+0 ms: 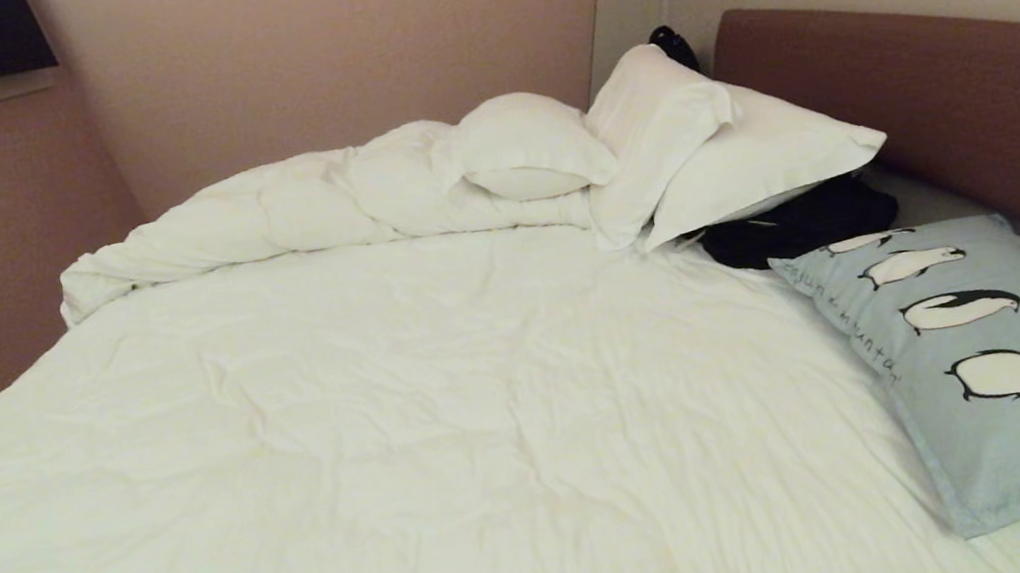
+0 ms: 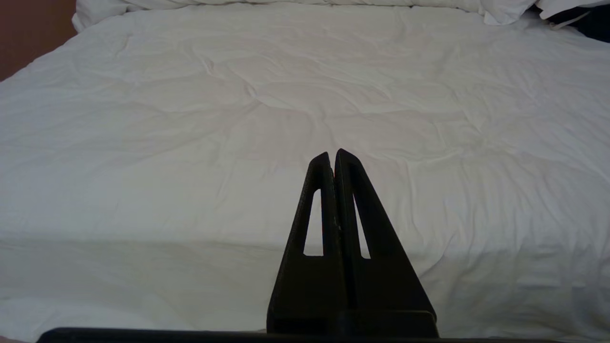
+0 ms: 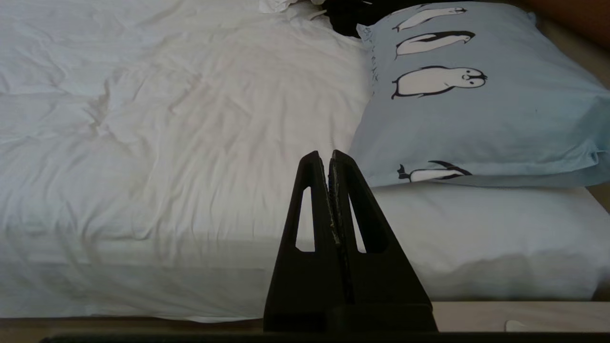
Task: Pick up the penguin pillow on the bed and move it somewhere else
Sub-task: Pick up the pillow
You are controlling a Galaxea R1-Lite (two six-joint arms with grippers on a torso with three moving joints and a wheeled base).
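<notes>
Head view shows us the bed (image 1: 409,423), its white sheet bare across the middle. A rumpled duvet (image 1: 276,210) and white pillows (image 1: 702,147) are heaped at the far side by the headboard (image 1: 947,100). We find the penguin pillow (image 1: 996,355) flat at the bed's right edge, beside the headboard. Our left gripper (image 2: 332,155) and right gripper (image 3: 324,155) hover off the bed's near edge, fingers pressed together, empty.

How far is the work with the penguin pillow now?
Nothing looks done yet: the penguin pillow lies flat on the bed, beside the headboard. Nothing is in hand: the right pincer is shut and empty, short of the pillow, and the left pincer is shut over bare sheet. Reaching, gripping and moving remain.
</notes>
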